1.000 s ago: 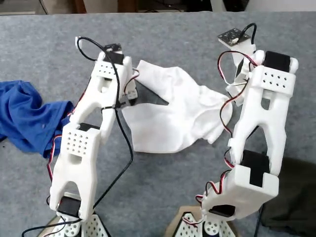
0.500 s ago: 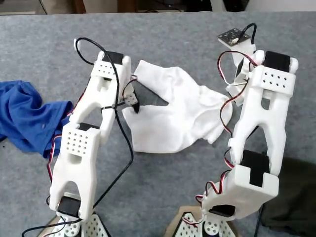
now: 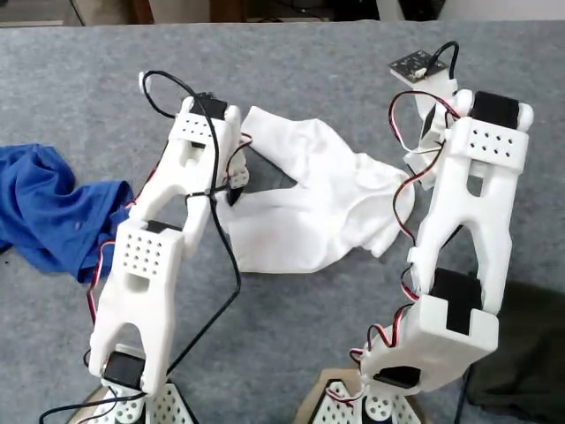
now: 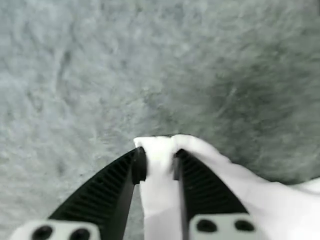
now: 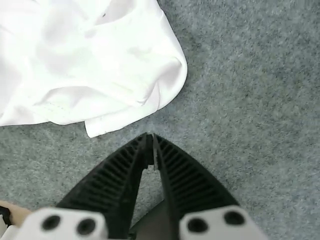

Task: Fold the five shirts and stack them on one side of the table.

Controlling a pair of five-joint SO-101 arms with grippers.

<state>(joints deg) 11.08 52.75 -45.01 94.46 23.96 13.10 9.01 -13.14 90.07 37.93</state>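
The left gripper [image 4: 156,165] is closing on a folded edge of the crumpled white cotton shirt [image 3: 309,203], cloth lying between its black ribbed jaws just above the grey felt-covered table [image 3: 353,62]. Over the last second this arm has dipped its wrist to the shirt's left edge and then shifted slightly inward, and the dark gap in the cloth beside it has narrowed. The grasp is not yet made, and the drag or lift has yet to begin.

The right gripper [image 5: 150,147] has not moved. Its jaws are together with nothing between them, and it hangs over bare felt just beside the shirt's rumpled right hem.

The shirt lies bunched in the middle of the table between the two arms, not yet spread flat, so folding proper is probably still ahead. A rumpled blue shirt [image 3: 44,208] waits at the left edge, and a dark garment [image 3: 521,353] sits at the near right corner (whether it is folded I cannot tell). No stack has formed on either side.
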